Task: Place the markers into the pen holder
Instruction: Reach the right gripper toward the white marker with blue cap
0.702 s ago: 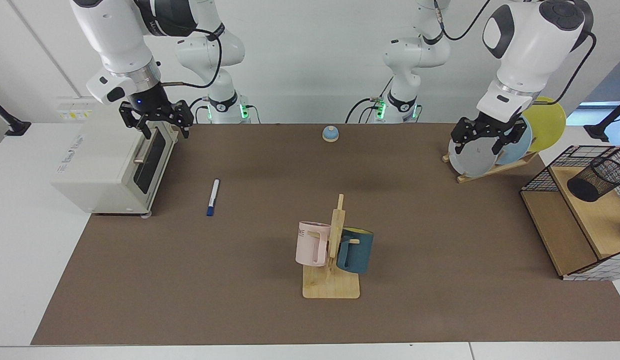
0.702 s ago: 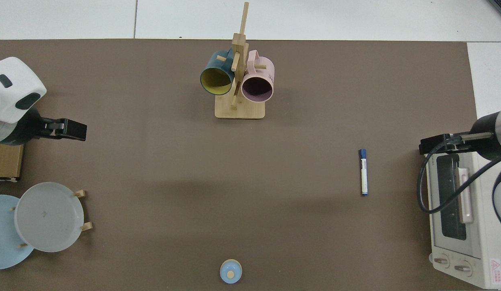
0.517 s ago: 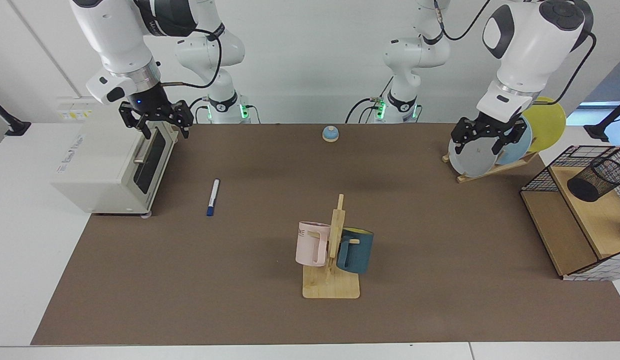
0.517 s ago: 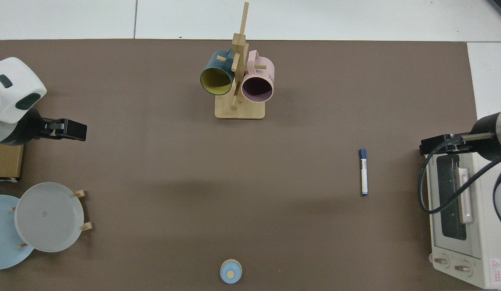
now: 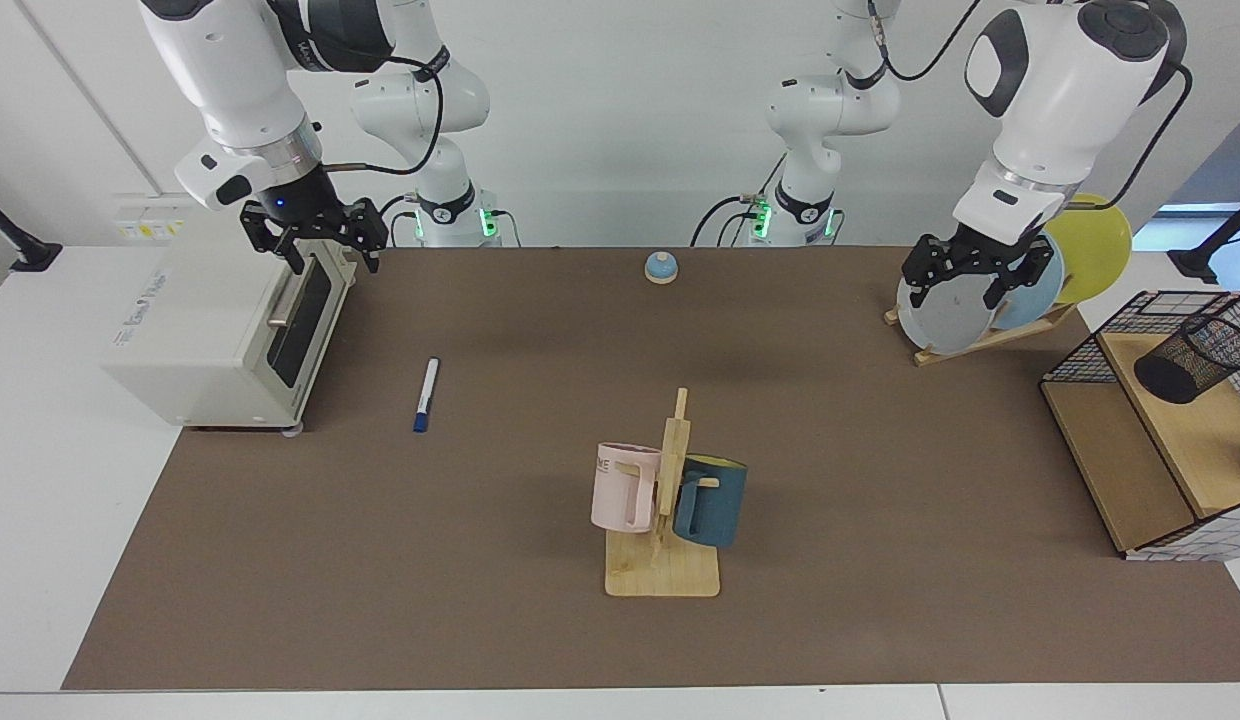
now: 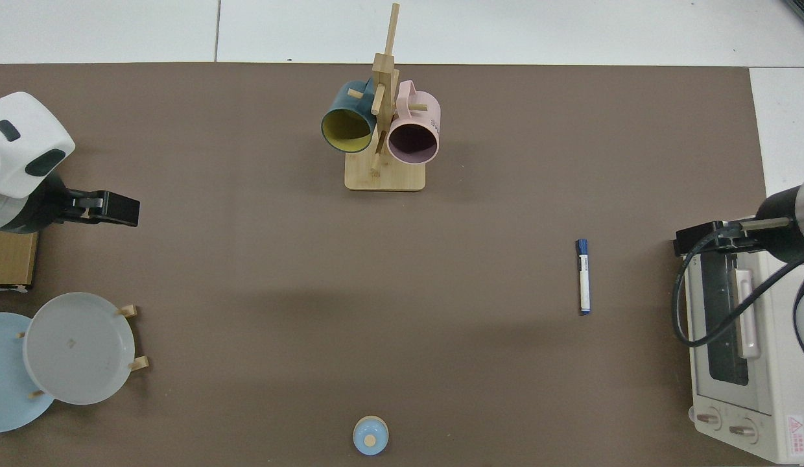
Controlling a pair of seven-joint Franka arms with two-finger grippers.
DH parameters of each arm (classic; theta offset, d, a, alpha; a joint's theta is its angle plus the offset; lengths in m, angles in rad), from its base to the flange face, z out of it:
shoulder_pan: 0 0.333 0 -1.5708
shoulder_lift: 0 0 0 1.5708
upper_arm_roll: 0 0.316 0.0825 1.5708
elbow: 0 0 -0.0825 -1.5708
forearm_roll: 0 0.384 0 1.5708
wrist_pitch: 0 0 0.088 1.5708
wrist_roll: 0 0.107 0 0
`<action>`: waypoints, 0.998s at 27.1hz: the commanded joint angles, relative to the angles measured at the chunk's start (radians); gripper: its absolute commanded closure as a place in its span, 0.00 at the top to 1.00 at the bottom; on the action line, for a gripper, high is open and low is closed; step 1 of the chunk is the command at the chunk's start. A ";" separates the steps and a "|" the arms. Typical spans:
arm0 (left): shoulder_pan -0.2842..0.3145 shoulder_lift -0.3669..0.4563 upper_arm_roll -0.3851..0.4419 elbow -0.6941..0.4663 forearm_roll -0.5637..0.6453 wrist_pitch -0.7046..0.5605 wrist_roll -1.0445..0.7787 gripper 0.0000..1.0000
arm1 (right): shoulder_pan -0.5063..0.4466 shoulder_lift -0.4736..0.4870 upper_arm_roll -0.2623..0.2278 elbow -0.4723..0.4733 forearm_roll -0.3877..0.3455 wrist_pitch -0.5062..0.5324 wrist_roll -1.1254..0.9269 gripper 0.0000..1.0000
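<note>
A slim white marker (image 5: 426,394) with a blue cap lies flat on the brown mat (image 5: 480,600), right of the toaster oven; the top view shows the marker (image 6: 583,277) too. The pen holder (image 5: 1195,358), a small black mesh cup, sits on the upper wooden shelf of the wire rack at the far right edge. My right gripper (image 5: 330,264) hangs open and empty over the oven's front corner, well left of the marker. My left gripper (image 5: 963,294) hovers open and empty in front of the plates, left of the pen holder. From above, the right gripper (image 6: 690,237) and the left gripper (image 6: 120,211) appear side-on.
A white toaster oven (image 5: 220,330) stands at the left. A wooden mug tree (image 5: 665,500) holds a pink and a teal mug at centre front. Plates lean in a rack (image 5: 965,310) at back right. A small blue bell (image 5: 661,267) sits at the back. The wire rack (image 5: 1150,420) has wooden shelves.
My right gripper has stayed almost still. The left arm, the marker and the pen holder have not moved.
</note>
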 commanded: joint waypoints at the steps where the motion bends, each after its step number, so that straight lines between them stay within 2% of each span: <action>1: -0.003 -0.024 0.005 -0.029 0.006 0.012 0.013 1.00 | -0.014 -0.016 0.009 -0.008 0.022 -0.008 -0.026 1.00; 5: -0.003 -0.024 0.005 -0.029 0.006 0.014 0.013 1.00 | -0.004 -0.039 0.012 -0.050 0.024 0.008 -0.008 1.00; 10: -0.003 -0.023 0.005 -0.029 0.006 0.018 0.013 1.00 | -0.003 -0.044 0.014 -0.137 0.024 0.158 0.047 1.00; 15: -0.003 -0.023 0.005 -0.029 0.006 0.015 0.013 1.00 | 0.005 0.018 0.015 -0.163 0.022 0.187 0.029 1.00; 19: -0.003 -0.023 0.005 -0.029 0.006 0.015 0.014 1.00 | 0.014 0.048 0.014 -0.217 0.024 0.261 0.023 1.00; 23: -0.003 -0.023 0.005 -0.029 0.006 0.015 0.013 1.00 | 0.019 0.065 0.015 -0.304 0.024 0.357 0.023 1.00; 27: -0.003 -0.023 0.005 -0.029 0.006 0.014 0.013 1.00 | 0.029 0.140 0.015 -0.363 0.024 0.501 0.027 1.00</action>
